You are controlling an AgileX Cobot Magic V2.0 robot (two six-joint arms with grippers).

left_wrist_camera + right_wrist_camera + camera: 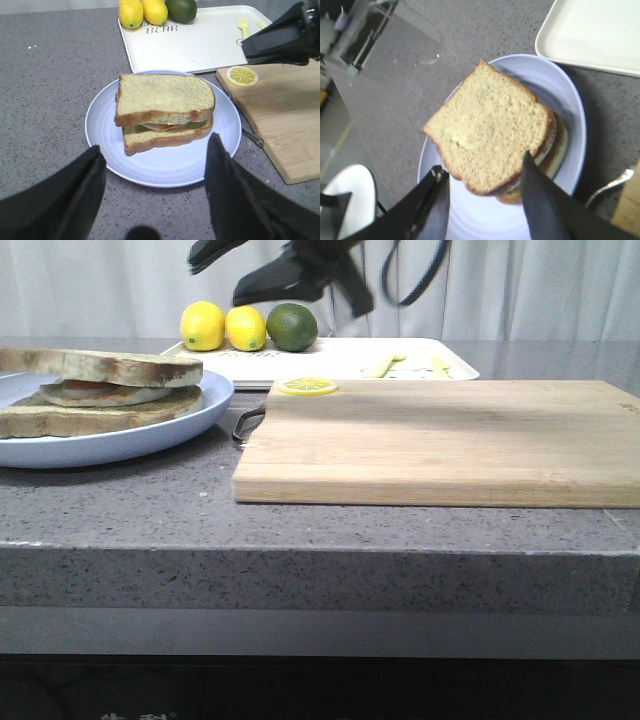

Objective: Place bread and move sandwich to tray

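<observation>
Sandwich [165,112] assembled on blue plate [105,125], short of the tray [200,45]. Left gripper [155,165] open, empty, sandwich straight ahead between its fingers. Right gripper [485,185] open above the plate, also empty.

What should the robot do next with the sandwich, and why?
Probably lower the open left gripper around the sandwich and close on it. The top slice is already on, the sandwich sits on the blue plate, and the white tray lies just beyond.
</observation>
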